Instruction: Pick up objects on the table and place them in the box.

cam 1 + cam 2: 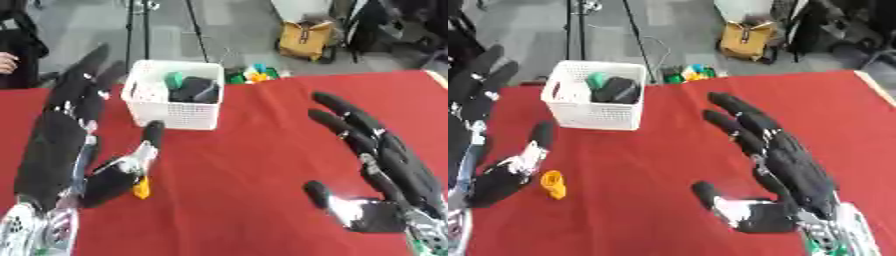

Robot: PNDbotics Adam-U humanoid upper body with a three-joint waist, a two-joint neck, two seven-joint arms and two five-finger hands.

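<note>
A white slotted box (175,107) stands on the red table at the upper left, holding a black object (194,90) and a green object (174,78). A small orange object (553,184) lies on the cloth near the left side, close beside my left thumb. My left hand (61,145) stretches up the left side, open with straight fingers that reach past the box's left side. Open too is my right hand (794,172) at the lower right, fingers pointing up-left and thumb out, holding nothing.
Colourful green, yellow and blue items (254,74) sit just beyond the table's far edge behind the box. On the floor are a yellow bag (306,39) and tripod legs (136,30). Red cloth (254,165) lies between the hands.
</note>
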